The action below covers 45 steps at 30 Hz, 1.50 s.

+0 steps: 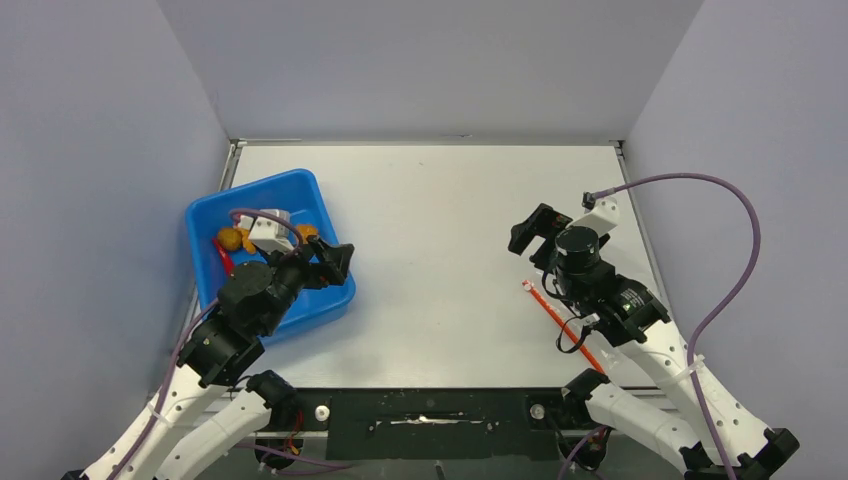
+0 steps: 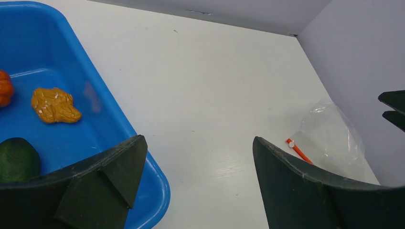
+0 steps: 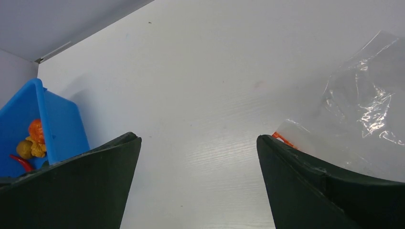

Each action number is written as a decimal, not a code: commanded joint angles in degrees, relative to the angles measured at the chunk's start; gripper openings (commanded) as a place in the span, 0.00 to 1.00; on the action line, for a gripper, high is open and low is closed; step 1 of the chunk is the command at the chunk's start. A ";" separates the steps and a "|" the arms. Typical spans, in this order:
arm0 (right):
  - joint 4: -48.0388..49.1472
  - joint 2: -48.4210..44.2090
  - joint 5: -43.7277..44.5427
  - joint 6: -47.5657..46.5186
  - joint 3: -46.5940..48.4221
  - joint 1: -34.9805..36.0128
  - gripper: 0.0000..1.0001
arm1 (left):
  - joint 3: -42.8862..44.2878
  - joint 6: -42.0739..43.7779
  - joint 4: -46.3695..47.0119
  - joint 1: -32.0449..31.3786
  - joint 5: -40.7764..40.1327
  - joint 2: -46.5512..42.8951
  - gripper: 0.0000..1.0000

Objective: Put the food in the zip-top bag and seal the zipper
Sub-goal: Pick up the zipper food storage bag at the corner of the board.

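Observation:
The food lies in a blue tray (image 1: 262,186) at the left: an orange round fruit (image 2: 4,88), a yellow-brown lump (image 2: 55,105) and a dark green oval piece (image 2: 17,160); a slim red chili (image 1: 222,256) shows from above. My left gripper (image 2: 198,139) hangs open and empty over the tray's right rim (image 2: 157,183). The clear zip-top bag (image 2: 334,138) lies flat at the right, its red-orange zipper (image 1: 545,303) toward the table's middle. My right gripper (image 3: 198,137) stands open and empty just left of the bag (image 3: 367,114), with the zipper (image 3: 282,139) beside its right finger.
Grey walls enclose the white table on three sides. The right arm's purple cable (image 1: 730,250) loops over the right edge. The tray (image 3: 62,126) with the food (image 3: 33,140) shows far left in the right wrist view.

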 commanded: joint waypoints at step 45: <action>18.07 28.11 -13.85 3.14 -11.16 -36.59 0.50 | -6.30 5.74 7.60 -0.02 3.57 -3.13 0.82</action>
